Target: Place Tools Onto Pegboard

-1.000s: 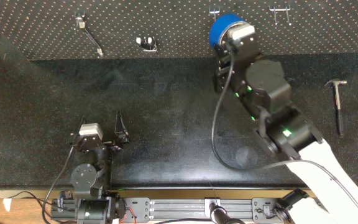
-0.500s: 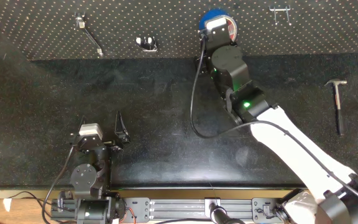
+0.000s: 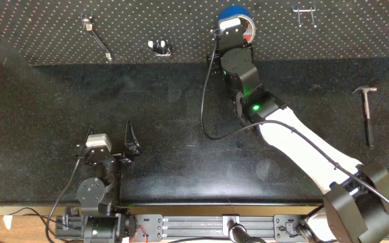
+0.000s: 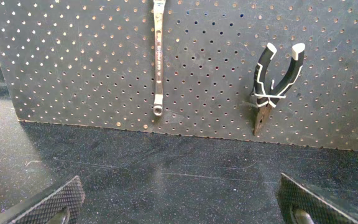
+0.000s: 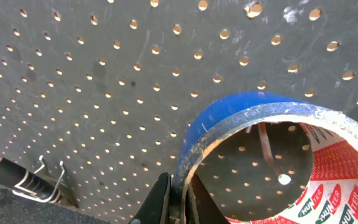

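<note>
Black perforated pegboard (image 3: 181, 27): set along the far edge of the dark table mat (image 3: 181, 121). Slim silver wrench (image 3: 97, 39) and black-and-white-handled pliers (image 3: 159, 46): hung left of centre. Blue roll of tape (image 3: 235, 15): held against the board by the right gripper (image 3: 234, 27). Double-wire metal hook (image 3: 304, 13): mounted further right. Black-handled hammer (image 3: 367, 115): laid on the mat at right. Left gripper (image 3: 110, 128): placed near its base, fingers spread.

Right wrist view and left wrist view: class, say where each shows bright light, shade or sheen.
Right wrist view: the blue tape roll catches bright light on its rim, while the pegboard seen through its core lies in shade. Left wrist view: wrench and pliers hang evenly lit; a pale sheen streaks the black mat below.
</note>
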Available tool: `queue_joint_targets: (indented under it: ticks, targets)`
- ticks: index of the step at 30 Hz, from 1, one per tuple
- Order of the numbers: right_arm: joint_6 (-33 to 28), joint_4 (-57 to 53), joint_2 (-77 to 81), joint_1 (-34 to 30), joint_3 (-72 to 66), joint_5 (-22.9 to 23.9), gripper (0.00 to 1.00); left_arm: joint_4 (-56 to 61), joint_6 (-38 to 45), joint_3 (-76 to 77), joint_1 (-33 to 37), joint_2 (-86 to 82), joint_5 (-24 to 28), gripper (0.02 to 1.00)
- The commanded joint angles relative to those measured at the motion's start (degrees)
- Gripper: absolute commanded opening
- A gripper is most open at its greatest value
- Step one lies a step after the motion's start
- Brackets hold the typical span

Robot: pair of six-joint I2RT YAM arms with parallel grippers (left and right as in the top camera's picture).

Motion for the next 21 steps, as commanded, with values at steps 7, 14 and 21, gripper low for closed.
queue_joint_targets:
  ticks: [7, 14, 21]
  targets:
    - [-1.68, 2.01, 1.11, -0.11, 0.02, 1.55, 0.075, -0.42, 0.13, -0.13, -0.28, -0.52, 0.59, 0.996]
    - [-1.66, 3.87, 2.82, -0.09, 0.02, 1.4, 0.075, -0.42, 0.13, -0.13, -0.28, -0.52, 0.59, 0.996]
    - [-1.66, 3.89, 2.75, -0.07, 0.02, 1.33, 0.159, -0.42, 0.13, -0.13, -0.28, -0.52, 0.59, 0.996]
